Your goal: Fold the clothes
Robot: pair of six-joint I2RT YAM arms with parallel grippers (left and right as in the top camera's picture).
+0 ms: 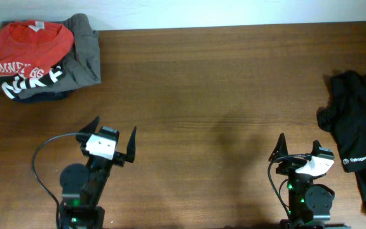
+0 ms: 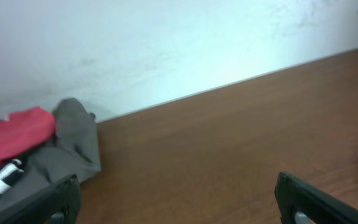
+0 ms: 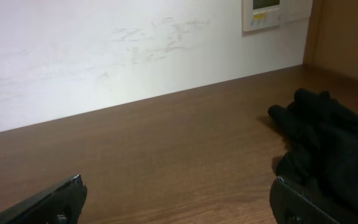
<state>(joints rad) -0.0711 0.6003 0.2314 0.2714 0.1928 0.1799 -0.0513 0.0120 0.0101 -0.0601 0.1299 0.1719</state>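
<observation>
A red shirt (image 1: 30,39) with white lettering lies folded on top of a pile at the table's far left corner, over a grey garment (image 1: 84,57) and a dark one with white letters (image 1: 33,79). In the left wrist view the red shirt (image 2: 17,134) and the grey garment (image 2: 73,146) sit by the wall. A crumpled black garment (image 1: 354,127) lies at the right edge, and it shows as a black garment (image 3: 331,146) just beyond my right finger. My left gripper (image 1: 115,125) (image 2: 176,186) and right gripper (image 1: 299,142) (image 3: 178,185) both stand open over bare wood near the front, holding nothing.
The brown wooden table (image 1: 208,89) ends at a white wall along its far side. A small white wall panel (image 3: 266,12) hangs above the far right corner. Each arm's base and cable sit at the front edge.
</observation>
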